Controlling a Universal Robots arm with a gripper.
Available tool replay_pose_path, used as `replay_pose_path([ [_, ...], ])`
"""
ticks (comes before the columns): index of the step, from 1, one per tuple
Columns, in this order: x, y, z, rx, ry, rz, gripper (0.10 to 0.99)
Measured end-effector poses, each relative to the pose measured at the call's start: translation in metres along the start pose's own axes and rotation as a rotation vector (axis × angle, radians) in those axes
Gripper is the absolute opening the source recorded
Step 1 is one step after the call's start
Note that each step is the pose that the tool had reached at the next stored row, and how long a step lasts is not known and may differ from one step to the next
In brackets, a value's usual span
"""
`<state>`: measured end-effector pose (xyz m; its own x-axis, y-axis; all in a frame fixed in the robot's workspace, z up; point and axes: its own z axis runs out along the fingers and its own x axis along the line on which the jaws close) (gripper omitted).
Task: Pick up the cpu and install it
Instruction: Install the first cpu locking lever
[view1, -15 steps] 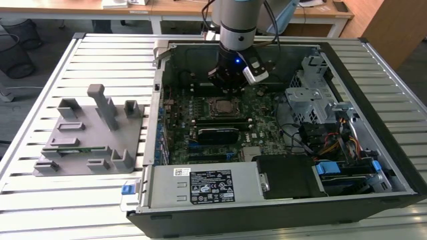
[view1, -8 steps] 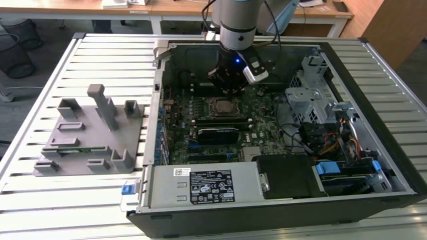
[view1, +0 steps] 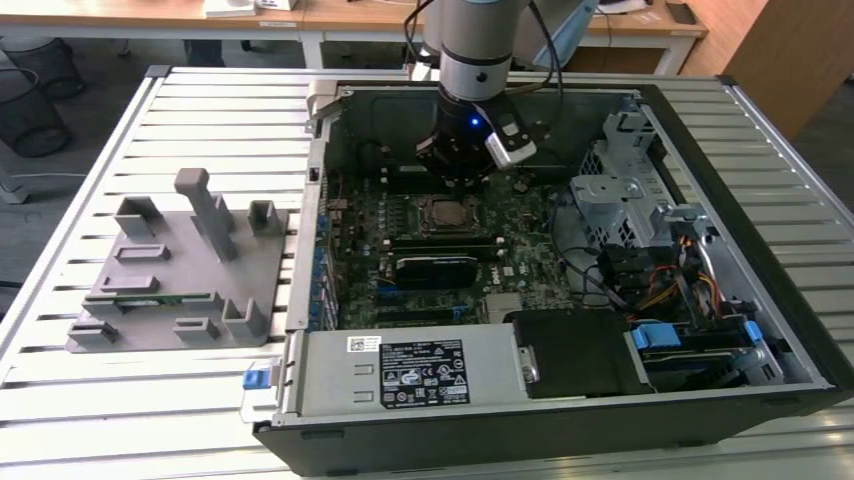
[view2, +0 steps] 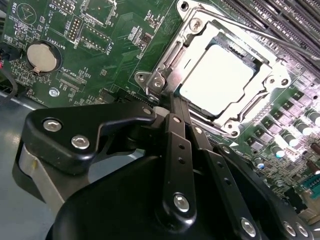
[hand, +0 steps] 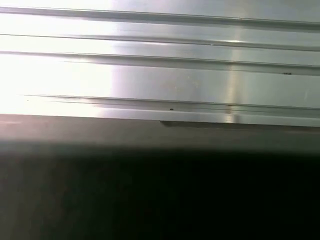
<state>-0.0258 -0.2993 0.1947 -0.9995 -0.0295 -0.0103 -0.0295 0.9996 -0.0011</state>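
Observation:
The cpu (view2: 220, 80), a small square chip with a pale silver top, lies flat inside the metal-framed socket (view2: 197, 27) of the green motherboard (view2: 115, 55). In the second wrist view my gripper (view2: 171, 100) hovers just beside the socket's edge, its black fingers (view2: 176, 135) drawn together with nothing between them. In the exterior view the gripper (view1: 457, 176) hangs inside the open computer case, a little behind the socket (view1: 445, 212).
A grey plastic fixture (view1: 187, 270) stands on the slatted table at the exterior view's left, with a thin green memory stick (view1: 140, 297) in it. The case walls (view1: 318, 200), drive cage (view1: 627, 190), cables (view1: 667, 280) and power supply (view1: 400, 370) ring the motherboard.

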Motion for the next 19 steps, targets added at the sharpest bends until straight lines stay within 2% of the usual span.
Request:
replay_pose_path([
  [6,0.0002,0.0006,-0.0002,-0.011,0.0000,0.000,0.106],
  [11,-0.0002,0.0012,-0.0014,-0.014,-0.0011,-0.001,0.106],
  [17,-0.0002,0.0011,-0.0104,-0.014,-0.0008,-0.001,0.106],
  [19,-0.0002,-0.0007,-0.0112,-0.014,-0.0007,-0.001,0.106],
])
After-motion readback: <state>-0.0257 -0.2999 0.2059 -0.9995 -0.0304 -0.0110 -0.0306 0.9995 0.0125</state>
